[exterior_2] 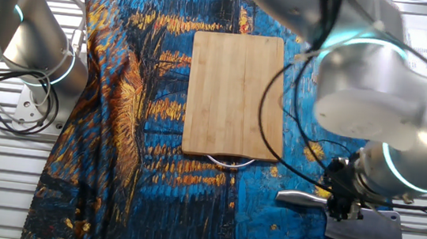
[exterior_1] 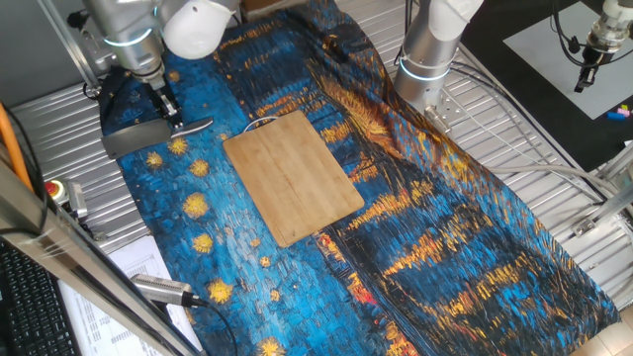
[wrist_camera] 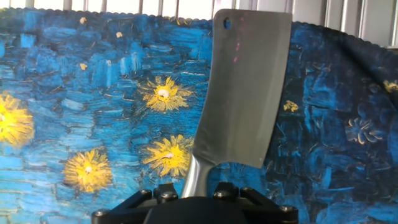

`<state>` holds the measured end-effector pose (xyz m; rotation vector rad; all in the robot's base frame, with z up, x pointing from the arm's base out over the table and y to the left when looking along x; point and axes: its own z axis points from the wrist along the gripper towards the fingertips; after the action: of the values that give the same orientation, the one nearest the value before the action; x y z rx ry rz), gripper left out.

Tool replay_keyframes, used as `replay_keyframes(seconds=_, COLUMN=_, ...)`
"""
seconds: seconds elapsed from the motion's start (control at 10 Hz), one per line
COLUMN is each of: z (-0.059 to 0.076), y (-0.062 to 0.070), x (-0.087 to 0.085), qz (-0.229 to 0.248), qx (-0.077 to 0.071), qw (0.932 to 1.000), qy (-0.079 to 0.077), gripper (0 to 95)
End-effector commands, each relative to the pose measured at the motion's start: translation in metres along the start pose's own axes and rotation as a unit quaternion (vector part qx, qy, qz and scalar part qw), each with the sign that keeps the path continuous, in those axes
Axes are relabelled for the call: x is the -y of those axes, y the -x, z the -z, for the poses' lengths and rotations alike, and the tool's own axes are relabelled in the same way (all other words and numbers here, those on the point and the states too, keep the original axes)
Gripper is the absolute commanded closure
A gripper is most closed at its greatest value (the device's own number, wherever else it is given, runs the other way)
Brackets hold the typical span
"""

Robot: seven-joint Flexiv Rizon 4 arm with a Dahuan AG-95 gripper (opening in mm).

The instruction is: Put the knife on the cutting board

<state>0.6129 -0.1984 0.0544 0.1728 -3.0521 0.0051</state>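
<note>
The knife [exterior_1: 138, 137], a metal cleaver, lies flat on the blue starry cloth at the far left, left of the cutting board [exterior_1: 293, 175]. The board is bare, with its wire loop [exterior_1: 261, 124] at the far end. My gripper [exterior_1: 166, 111] stands over the knife's handle [exterior_1: 195, 127], where it joins the blade. In the hand view the blade [wrist_camera: 245, 87] stretches away and the handle [wrist_camera: 194, 177] runs between my fingers with a gap on each side; the gripper [wrist_camera: 196, 186] is open. In the other fixed view the knife [exterior_2: 365, 228] lies right of the board's [exterior_2: 236, 90] loop end.
A second robot arm [exterior_1: 432, 44] stands on the cloth's far side, beyond the board. A red button [exterior_1: 53, 188], printed papers [exterior_1: 138, 269] and a silver camera with a cable lie at the left front. Metal slatted table [exterior_1: 554, 129] surrounds the cloth.
</note>
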Motion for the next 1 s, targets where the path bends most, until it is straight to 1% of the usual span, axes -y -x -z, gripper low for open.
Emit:
replay_keyframes(seconds=0.1, z=-0.011, y=-0.002, x=0.002, qz=-0.002, qx=0.008, qw=1.0000, qy=-0.005, gripper=57.0)
replay_keyframes(seconds=0.2, z=-0.012, y=-0.002, x=0.002, qz=-0.002, qx=0.009, qw=0.9999, qy=-0.006, gripper=57.0)
replay_keyframes(seconds=0.3, z=-0.012, y=-0.002, x=0.002, qz=0.001, qx=0.010, qw=0.9999, qy=-0.006, gripper=38.0)
replay_keyframes(seconds=0.4, z=-0.013, y=-0.001, x=0.001, qz=0.002, qx=0.008, qw=1.0000, qy=-0.006, gripper=38.0)
replay_keyframes(seconds=0.5, z=-0.016, y=-0.001, x=0.001, qz=-0.010, qx=0.005, qw=0.9999, qy=-0.010, gripper=38.0)
replay_keyframes(seconds=0.7, z=-0.018, y=-0.001, x=0.003, qz=-0.015, qx=0.006, qw=0.9998, qy=-0.011, gripper=38.0)
replay_keyframes(seconds=1.0, z=-0.022, y=0.000, x=0.004, qz=-0.017, qx=0.006, qw=0.9998, qy=-0.007, gripper=38.0)
